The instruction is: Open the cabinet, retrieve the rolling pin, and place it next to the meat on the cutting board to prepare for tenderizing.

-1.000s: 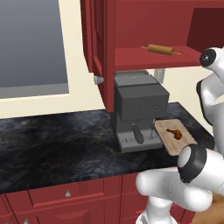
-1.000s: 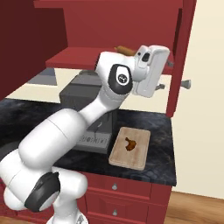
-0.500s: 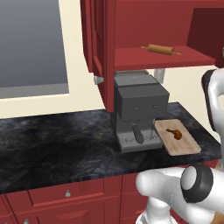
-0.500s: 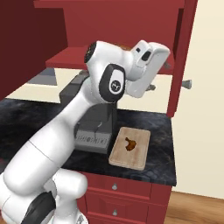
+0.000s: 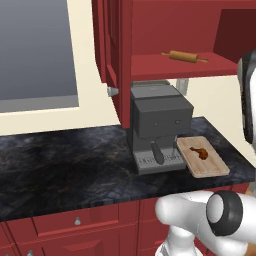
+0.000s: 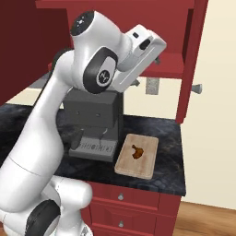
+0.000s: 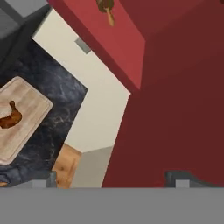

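Rolling pin point(image 5: 183, 56) lies on the open cabinet's point(image 5: 150, 30) shelf; meat point(image 5: 200, 151) rests on the cutting board point(image 5: 210, 165) beside the coffee machine point(image 5: 157, 125). Gripper point(image 7: 116, 177) fingertips stand apart, empty.

grey coffee machine point(image 5: 159, 127) on dark marbled counter point(image 5: 65, 165), red drawers point(image 5: 75, 222) below

Open cabinet point(image 5: 120, 60), rolling pin point(image 5: 183, 56) on its red shelf, coffee machine point(image 5: 157, 127) on dark counter point(image 5: 60, 165), meat point(image 5: 200, 152) on cutting board point(image 5: 212, 165) near counter's right edge
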